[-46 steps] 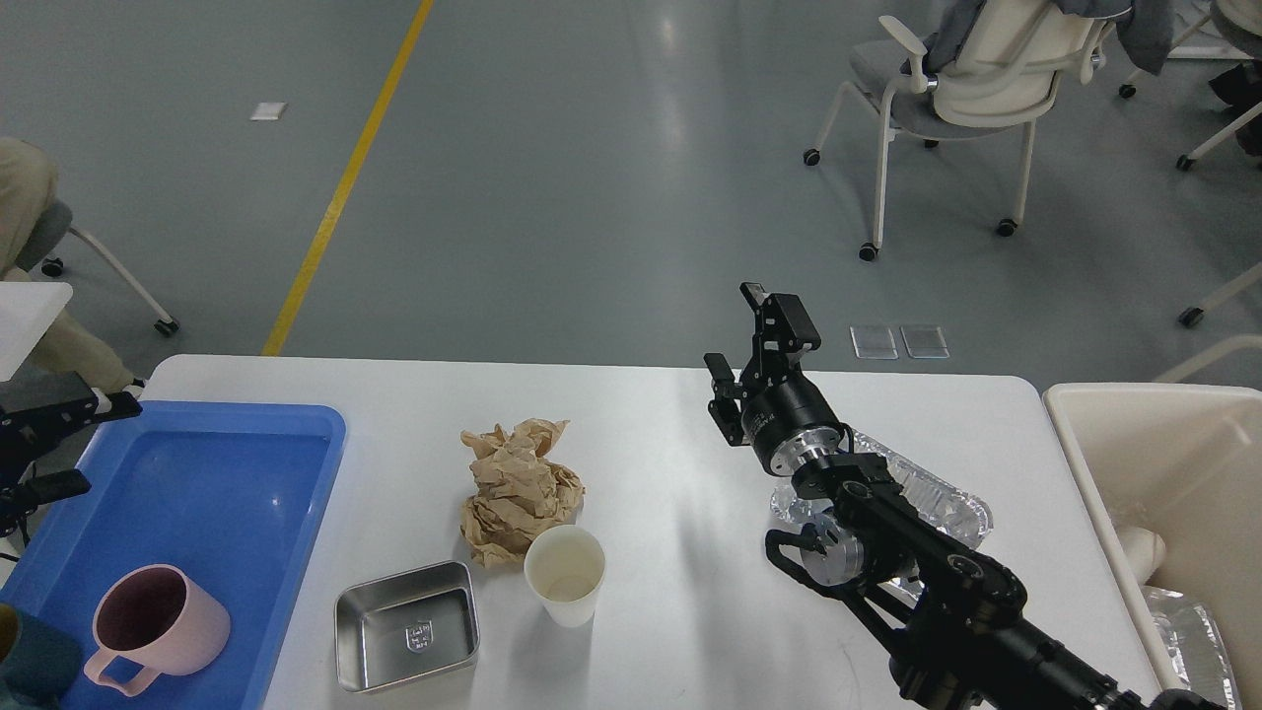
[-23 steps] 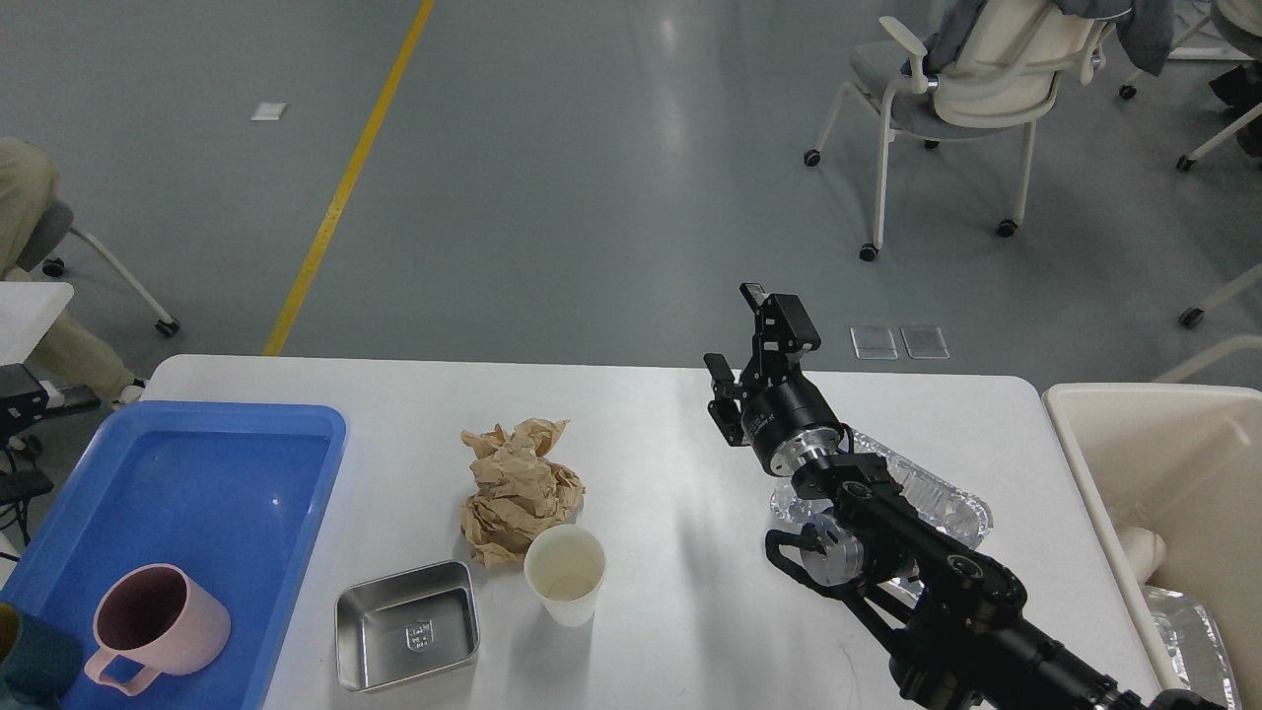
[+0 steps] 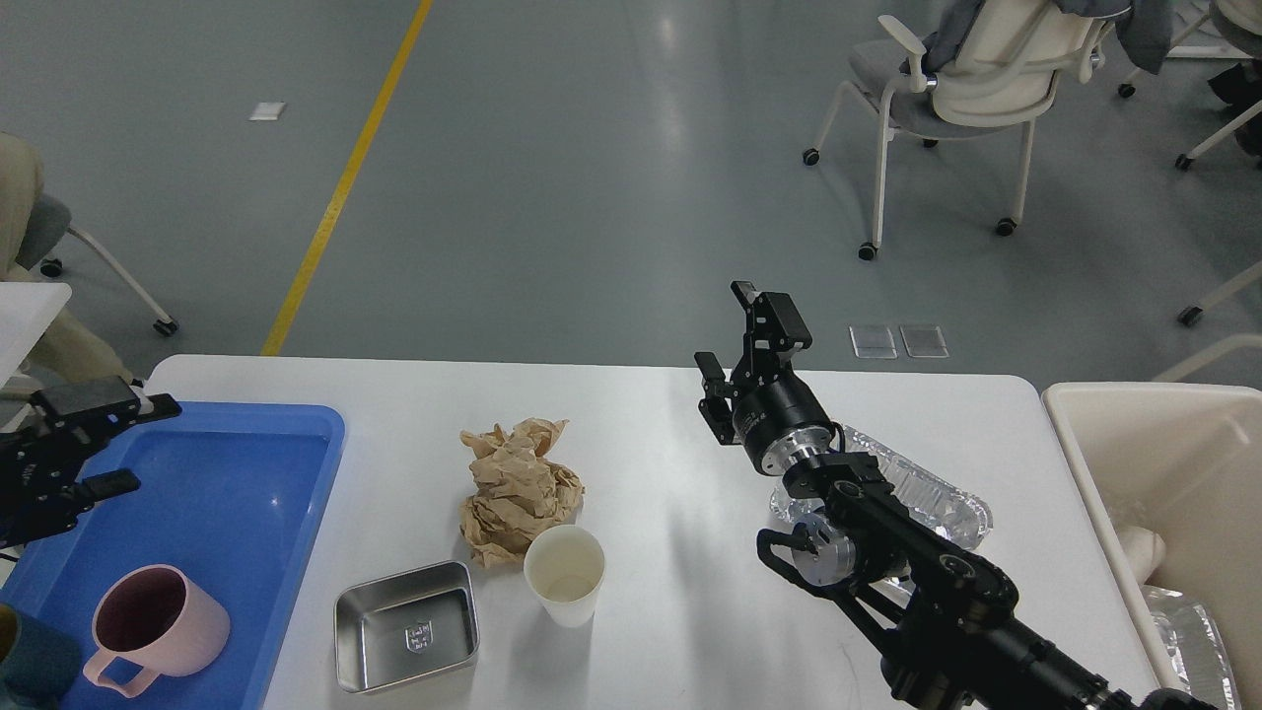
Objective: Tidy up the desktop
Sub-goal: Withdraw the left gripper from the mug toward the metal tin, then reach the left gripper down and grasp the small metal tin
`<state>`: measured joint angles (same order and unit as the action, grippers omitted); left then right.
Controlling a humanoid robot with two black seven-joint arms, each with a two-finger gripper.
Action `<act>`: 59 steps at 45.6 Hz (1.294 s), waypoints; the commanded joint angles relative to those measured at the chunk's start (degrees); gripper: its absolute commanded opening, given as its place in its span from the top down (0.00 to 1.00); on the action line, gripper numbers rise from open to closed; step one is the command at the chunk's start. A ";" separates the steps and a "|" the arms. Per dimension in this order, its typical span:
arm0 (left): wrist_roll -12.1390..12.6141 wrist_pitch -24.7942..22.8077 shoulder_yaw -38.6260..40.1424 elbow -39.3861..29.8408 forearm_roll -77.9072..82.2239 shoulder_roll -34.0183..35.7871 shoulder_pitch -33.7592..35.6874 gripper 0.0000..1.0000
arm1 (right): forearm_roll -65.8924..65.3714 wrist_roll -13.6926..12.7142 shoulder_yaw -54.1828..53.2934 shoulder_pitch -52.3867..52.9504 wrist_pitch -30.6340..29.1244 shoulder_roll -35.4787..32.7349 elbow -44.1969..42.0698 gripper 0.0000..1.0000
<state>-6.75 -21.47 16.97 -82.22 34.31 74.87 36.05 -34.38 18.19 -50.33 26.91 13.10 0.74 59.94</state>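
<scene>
Fingers of the left gripper (image 3: 123,444) are spread apart with nothing between them, hovering over the far left corner of a blue plastic tray (image 3: 296,473). That tray sits on the left end of the desktop (image 3: 651,414) and holds a pink mug (image 3: 158,623) near its front, with a dark teal item (image 3: 35,661) cut off at the frame edge beside it. Right of the tray, near the front edge, lies a square steel dish (image 3: 406,625), then a white paper cup (image 3: 565,575) touching a crumpled brown paper wad (image 3: 518,488) behind it. Past the middle, the right gripper (image 3: 735,340) is raised above the far edge, fingers parted and empty. Under its arm lies a clear foil-like container (image 3: 937,498). A cream bin (image 3: 1154,463) stands off the right edge.
</scene>
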 commanded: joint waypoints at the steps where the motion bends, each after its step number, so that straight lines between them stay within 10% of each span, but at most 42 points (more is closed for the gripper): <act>1: -0.28 -0.23 -0.01 1.01 12.60 -4.46 0.95 0.03 | 0.02 0.00 -0.03 -0.01 0.00 0.13 0.09 0.00; 8: -1.24 -2.16 -0.10 2.33 28.24 -8.06 3.15 0.03 | 0.02 0.00 -0.03 -0.01 0.00 0.40 0.09 0.00; 29: -14.86 -5.07 -1.85 7.08 73.25 -18.70 7.02 0.03 | 0.02 0.00 -0.12 -0.19 0.00 0.40 0.44 0.00; 59: -20.41 -4.72 -28.84 9.98 80.47 -31.80 26.18 0.04 | 0.02 0.09 -0.38 -0.19 0.00 0.66 0.62 0.00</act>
<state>-26.57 -26.55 -10.88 -73.22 114.44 45.24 61.52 -34.36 18.25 -50.63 26.81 13.10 1.51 60.50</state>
